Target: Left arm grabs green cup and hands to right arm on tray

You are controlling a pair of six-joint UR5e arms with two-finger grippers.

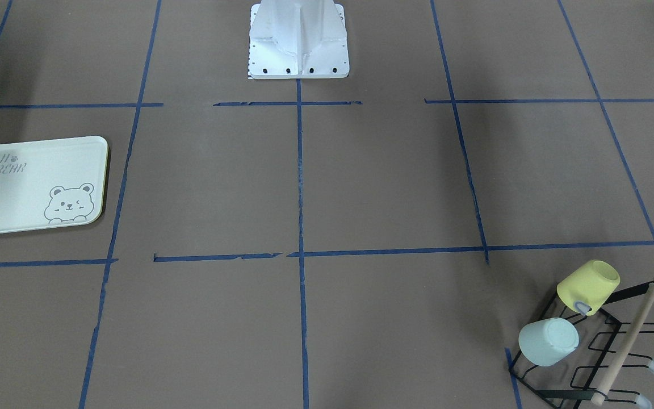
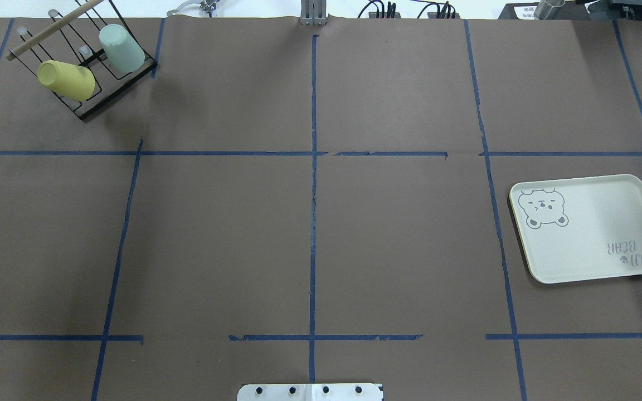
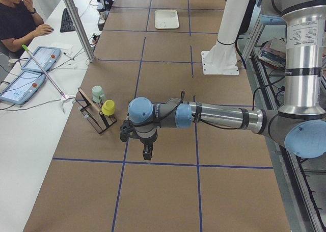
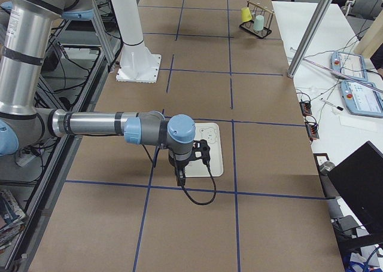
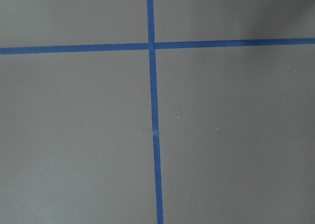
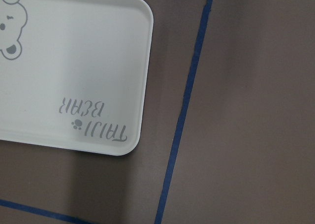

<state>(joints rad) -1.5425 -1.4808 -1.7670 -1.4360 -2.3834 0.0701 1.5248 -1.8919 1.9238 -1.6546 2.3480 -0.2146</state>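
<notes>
Over the table [image 2: 215, 234], the left arm [image 3: 204, 114] is hanging its pincer [image 3: 146, 153] above bare paper. The right arm [image 4: 102, 124] is hanging its pincer [image 4: 181, 177] above one corner of the tray [image 2: 588, 234]. Whether either pincer is released or clenched, I cannot tell.

Off to the side of the left pincer, apart from it, the rack [image 1: 628, 339] is carrying the green cup [image 1: 548, 341], tilted, just beside the yellow cup [image 1: 588, 284].

I am judging three risks:
- A sideways pull is likely dragging the light rack along.
- A careless approach is risking a knock to the yellow cup.
- A loose mid-air exchange is risking a drop short of the tray.
</notes>
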